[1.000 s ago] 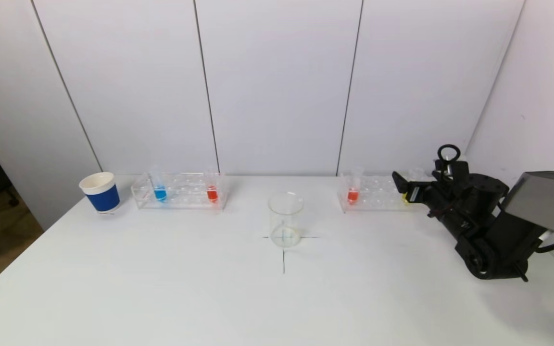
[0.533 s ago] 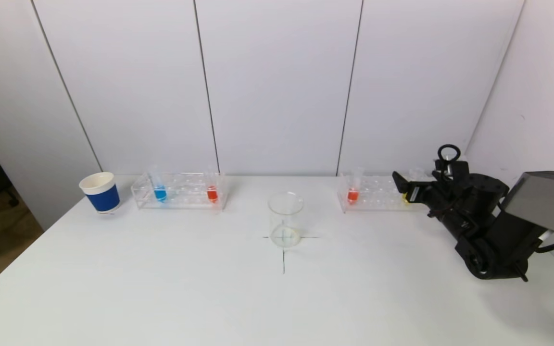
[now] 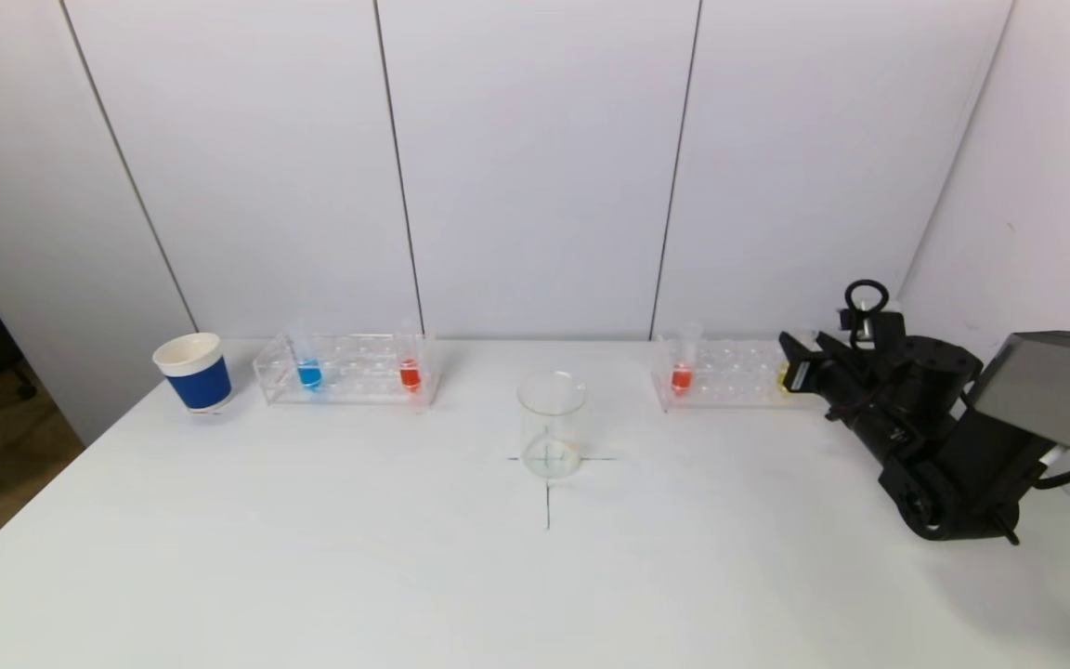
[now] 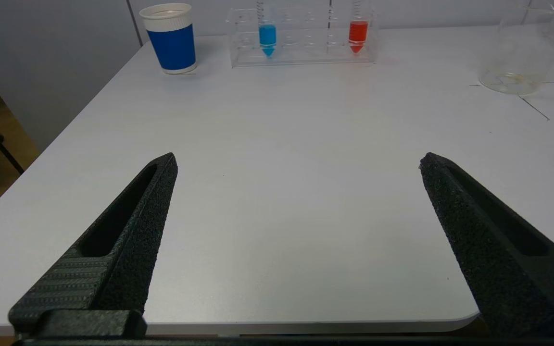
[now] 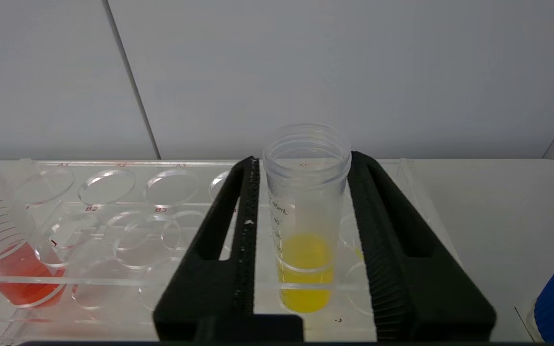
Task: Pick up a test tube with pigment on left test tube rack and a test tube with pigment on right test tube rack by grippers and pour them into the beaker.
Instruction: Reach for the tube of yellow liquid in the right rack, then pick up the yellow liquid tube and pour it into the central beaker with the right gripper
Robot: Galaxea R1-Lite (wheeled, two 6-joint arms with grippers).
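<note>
yellow tube: one clear plastic test tube (image 5: pixel 306 216) with printed graduations and yellow liquid in the bottom, standing upright in the right rack, at the end nearest the right arm
right gripper: right gripper (image 5: pixel 303 166) has its two black ribbed fingers closing in on the yellow tube's sides, just below the threaded open mouth; tube is seated in its hole
right rack: one clear acrylic rack (image 3: pixel 730 376) with rows of round holes and tiny red labels, sitting at the back right of the table; two filled tubes in it, the yellow one plus a red-orange one (image 3: pixel 681 376) at the opposite end
left rack: same kind of clear rack (image 3: pixel 346 370), back left; two tubes, one blue (image 3: pixel 309 373) and one red (image 3: pixel 410 373), both with pointed tips
tube count: four with pigment total, two per rack
beaker: one clear glass beaker (image 3: pixel 551 423), standing on a thin black cross mark drawn on the table, between the two racks and a bit closer to the robot; looks empty apart from a faint tint at the base
left gripper: left gripper (image 4: pixel 296 163) spread wide, nothing between the rough black fingers, hanging near the front left edge of the table, well apart from everything
cup: one paper cup (image 3: pixel 193 372), blue sleeve, white rim, just beside the left rack's outer end
table: matte white top (image 3: pixel 312 557), rounded corner
room: plain white wall panels with dark seams (image 3: pixel 535 167), brownish floor off to the left
</note>
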